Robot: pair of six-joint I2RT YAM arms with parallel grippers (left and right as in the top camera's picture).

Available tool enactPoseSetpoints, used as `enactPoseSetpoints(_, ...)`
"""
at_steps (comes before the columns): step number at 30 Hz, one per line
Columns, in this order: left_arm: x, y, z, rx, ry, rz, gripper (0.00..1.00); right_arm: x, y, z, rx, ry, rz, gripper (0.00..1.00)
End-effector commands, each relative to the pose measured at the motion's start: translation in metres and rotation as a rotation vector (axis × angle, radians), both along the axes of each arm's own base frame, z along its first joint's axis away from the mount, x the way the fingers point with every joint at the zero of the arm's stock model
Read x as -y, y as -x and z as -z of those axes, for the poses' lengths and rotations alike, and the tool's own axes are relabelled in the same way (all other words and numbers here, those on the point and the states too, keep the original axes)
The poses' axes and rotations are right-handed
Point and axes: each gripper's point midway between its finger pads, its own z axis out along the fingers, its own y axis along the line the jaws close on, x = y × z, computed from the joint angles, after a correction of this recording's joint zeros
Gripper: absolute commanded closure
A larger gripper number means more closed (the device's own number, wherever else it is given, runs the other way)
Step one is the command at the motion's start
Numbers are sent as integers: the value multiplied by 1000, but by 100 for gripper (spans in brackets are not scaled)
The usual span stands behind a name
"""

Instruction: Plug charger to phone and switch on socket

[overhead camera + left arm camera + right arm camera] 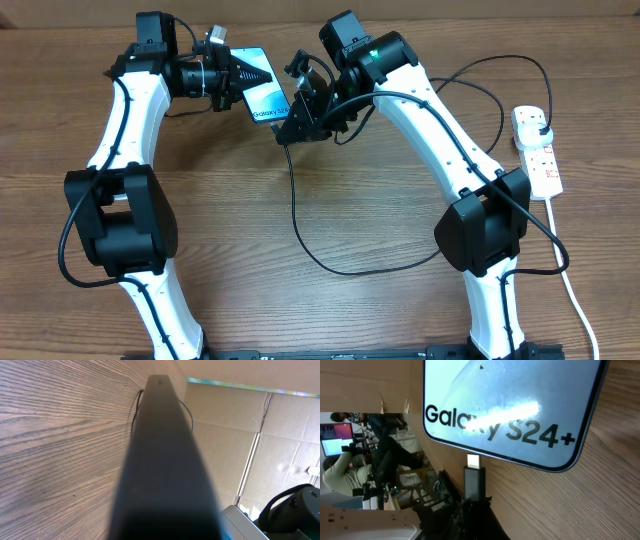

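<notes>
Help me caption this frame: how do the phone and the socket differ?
The phone is held tilted in the left gripper; the socket lies flat on the table. The phone's screen glows light blue; the socket is white with red marks. Shared: the black charger meets both, plug in the socket, tip at the phone's port with metal showing.

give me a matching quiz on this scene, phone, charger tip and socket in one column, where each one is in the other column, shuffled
Things:
1 phone
2 charger tip
3 socket

Places:
a on the table near its right edge, with a black plug in it
b gripped by the left tool, screen lit
c gripped by the right tool, metal end at the phone's bottom edge

Pairs: 1-b, 2-c, 3-a
</notes>
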Motion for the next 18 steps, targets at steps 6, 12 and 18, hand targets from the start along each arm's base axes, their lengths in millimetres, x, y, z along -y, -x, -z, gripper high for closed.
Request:
enactPoseSetpoints(6, 4, 0, -12, 41, 19, 23, 96, 4, -3, 1, 7, 0, 3, 96)
enactPoseSetpoints(12, 4, 0, -12, 41, 20, 23, 96, 7, -6, 1, 7, 1, 12, 96)
enactPoseSetpoints(18, 4, 0, -12, 41, 21, 23, 96, 9, -8, 2, 7, 2, 18, 96)
